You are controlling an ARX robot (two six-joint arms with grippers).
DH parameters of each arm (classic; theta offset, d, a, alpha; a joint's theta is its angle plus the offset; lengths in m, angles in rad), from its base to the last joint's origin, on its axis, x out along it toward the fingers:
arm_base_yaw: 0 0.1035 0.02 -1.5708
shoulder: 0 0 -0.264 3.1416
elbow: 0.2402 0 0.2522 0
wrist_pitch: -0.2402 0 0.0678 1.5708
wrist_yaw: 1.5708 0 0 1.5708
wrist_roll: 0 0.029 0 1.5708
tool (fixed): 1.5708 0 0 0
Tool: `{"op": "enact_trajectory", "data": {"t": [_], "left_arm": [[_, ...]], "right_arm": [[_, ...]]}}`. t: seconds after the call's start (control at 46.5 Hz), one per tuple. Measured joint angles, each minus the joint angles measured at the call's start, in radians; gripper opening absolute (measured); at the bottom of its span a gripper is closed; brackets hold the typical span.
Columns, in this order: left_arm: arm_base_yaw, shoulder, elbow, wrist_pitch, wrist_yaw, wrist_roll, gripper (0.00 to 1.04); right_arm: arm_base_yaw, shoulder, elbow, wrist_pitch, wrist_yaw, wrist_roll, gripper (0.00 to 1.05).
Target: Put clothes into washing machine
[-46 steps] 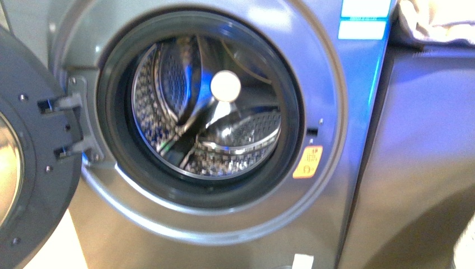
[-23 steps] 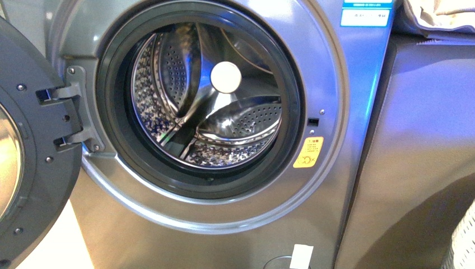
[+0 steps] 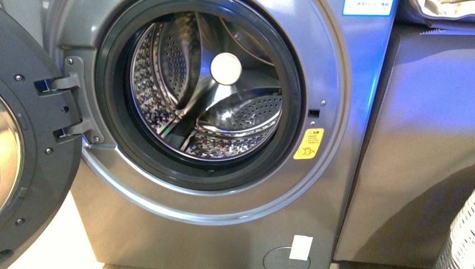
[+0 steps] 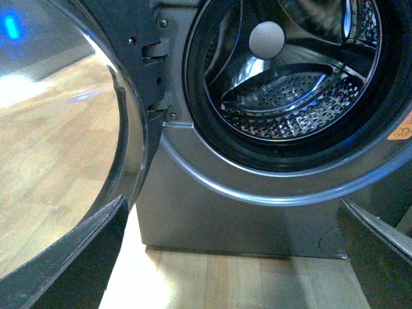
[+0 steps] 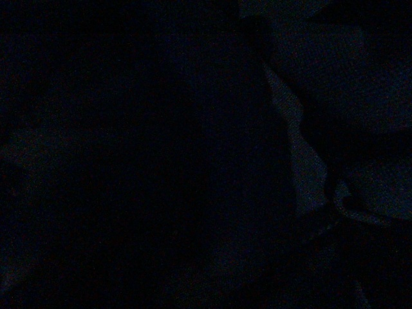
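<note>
Silver-grey front-loading washing machine (image 3: 336, 84) is being faced directly ahead; its open dark grey round door (image 3: 39, 140) is being cropped at left; left gripper (image 4: 233, 203) is being held spread; right wrist view is dark, so right gripper cannot be judged.

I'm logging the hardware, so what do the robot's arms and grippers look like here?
Only the left gripper shows, in its wrist view: two plain black, wedge-shaped fingers with no visible markings or cables. The front view shows neither arm, and the right wrist view is dark.
</note>
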Motion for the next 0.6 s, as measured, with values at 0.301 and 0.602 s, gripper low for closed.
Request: {"op": "enact_trajectory", "data": {"t": [0.301, 0.602], "left_arm": [[0.0, 0.0, 0.0, 0.0, 0.0, 0.0, 0.98], [0.0, 0.0, 0.0, 0.0, 0.0, 0.0, 0.98]], "right_arm": [[0.015, 0.03, 0.072, -0.069, 0.01, 0.029, 0.97], [0.017, 0.031, 0.039, -0.012, 0.032, 0.043, 0.7]]}}
